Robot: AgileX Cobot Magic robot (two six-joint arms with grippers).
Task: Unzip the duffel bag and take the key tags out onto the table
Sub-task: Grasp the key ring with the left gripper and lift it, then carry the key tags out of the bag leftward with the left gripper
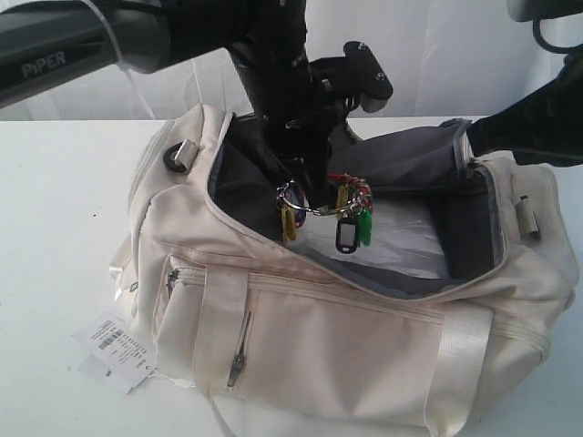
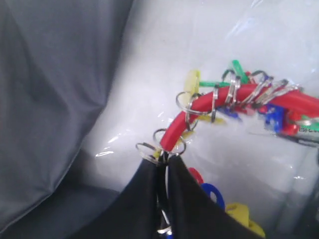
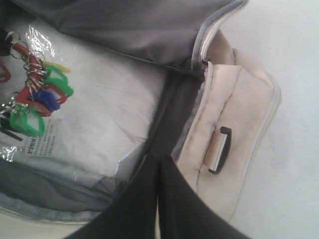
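The left fingers [image 2: 174, 167] are clamped tight on the key tags [image 2: 234, 99], whose bunch hangs just beside and below them, in the unzipped mouth of the duffel bag [image 1: 301, 328]; the right fingers [image 3: 152, 168] are pinched together on the bag's end rim; the bag sits on the bench [image 1: 55, 228]

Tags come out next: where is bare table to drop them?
Widest bare table lies left of the duffel bag in the exterior view, behind the paper label. Crowded: the bag's mouth, where the left end effector holds the key tags; right of the bag only a strip shows.
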